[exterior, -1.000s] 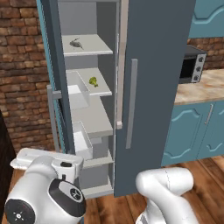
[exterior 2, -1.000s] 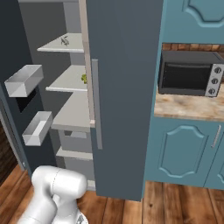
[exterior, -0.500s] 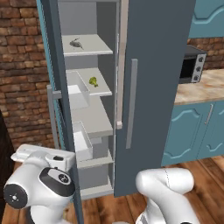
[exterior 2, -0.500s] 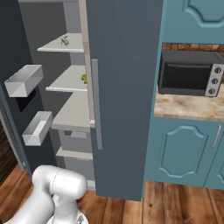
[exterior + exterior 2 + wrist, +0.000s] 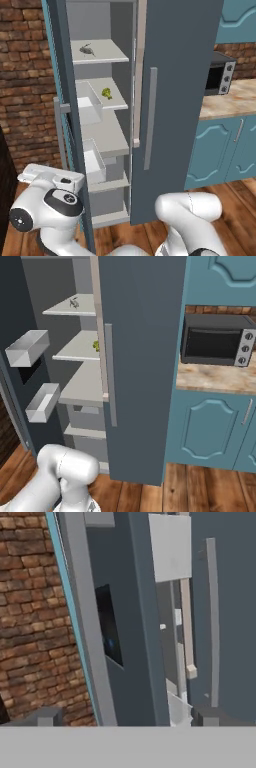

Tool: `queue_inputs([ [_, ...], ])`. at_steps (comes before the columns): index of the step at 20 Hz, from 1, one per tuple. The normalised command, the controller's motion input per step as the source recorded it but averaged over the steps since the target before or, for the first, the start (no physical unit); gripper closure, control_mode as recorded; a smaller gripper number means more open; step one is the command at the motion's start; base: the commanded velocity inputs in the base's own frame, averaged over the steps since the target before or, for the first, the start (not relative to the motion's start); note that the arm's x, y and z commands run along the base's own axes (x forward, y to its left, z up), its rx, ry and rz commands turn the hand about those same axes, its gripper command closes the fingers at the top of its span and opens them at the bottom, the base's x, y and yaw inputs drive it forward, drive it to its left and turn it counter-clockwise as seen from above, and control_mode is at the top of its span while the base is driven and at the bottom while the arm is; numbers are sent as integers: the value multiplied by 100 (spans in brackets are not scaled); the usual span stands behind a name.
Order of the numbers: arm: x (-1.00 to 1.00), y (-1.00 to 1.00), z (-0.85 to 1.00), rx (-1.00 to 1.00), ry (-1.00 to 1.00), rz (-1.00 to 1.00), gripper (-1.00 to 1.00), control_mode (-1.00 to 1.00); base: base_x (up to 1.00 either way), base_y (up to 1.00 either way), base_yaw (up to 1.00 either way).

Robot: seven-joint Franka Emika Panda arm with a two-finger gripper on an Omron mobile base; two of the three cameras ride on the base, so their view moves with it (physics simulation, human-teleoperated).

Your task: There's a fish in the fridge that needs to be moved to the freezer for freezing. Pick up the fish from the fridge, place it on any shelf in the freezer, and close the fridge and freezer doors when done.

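The freezer stands open, its door swung out to the left. On its top shelf lies the small dark fish, which the right base view shows too. The fridge door beside it is shut, its bar handle upright. My gripper is open and empty, low at the outer face of the freezer door, looking at its black panel and grey handle. The white hand sits left of the door's edge.
A green broccoli floret lies on the second shelf. White bins hang on the freezer door's inner side. A brick wall stands close on the left. A toaster oven sits on the counter at the right.
The arm's lower joints have turned a little and the hand has shifted slightly. The doors, the fish and the broccoli have not moved.
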Motion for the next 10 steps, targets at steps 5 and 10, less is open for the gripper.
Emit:
queue_inputs([
  [5, 33, 29, -26, 0, -6, -12, -100, -100, 0, 0, 0],
  [10, 16, 34, -15, -1, 0, -22, -100, -100, 0, 0, 0],
])
